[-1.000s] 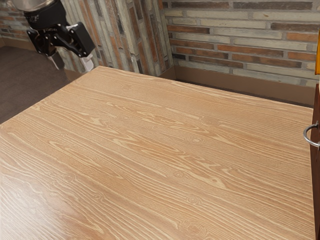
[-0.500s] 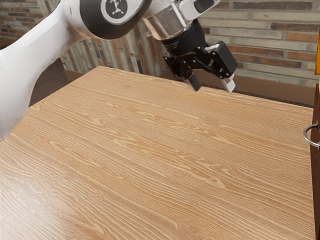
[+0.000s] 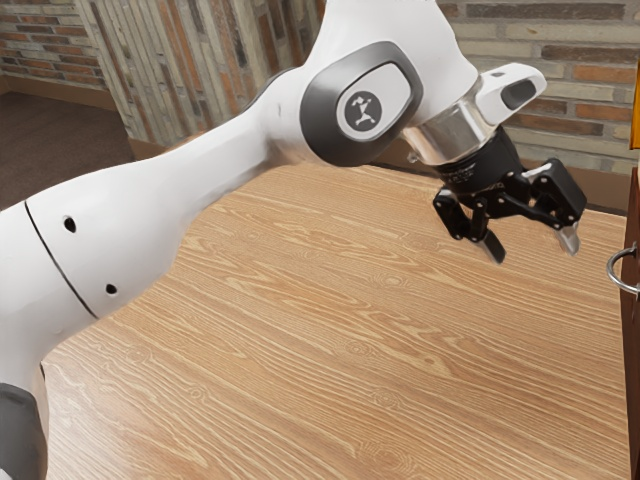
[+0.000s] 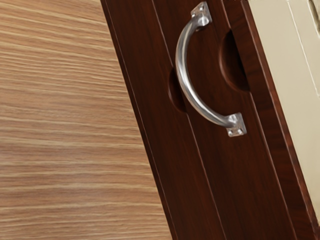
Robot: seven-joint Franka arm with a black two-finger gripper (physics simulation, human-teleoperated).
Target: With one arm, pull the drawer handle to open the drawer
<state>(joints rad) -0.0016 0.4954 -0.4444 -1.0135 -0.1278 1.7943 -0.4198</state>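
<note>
I count one jointed white arm of mine, with one round dark badge and two small dark holes on its shell. At its end I have one black two-finger gripper, so two fingers. There is one light-brown wood-grain table and one dark reddish-brown wooden cabinet. On that wood I count one curved silver metal handle with two small metal mounting plates, plus two dark rounded hollows. I also count one smooth cream panel and one orange-yellow object, partly cut off
</note>
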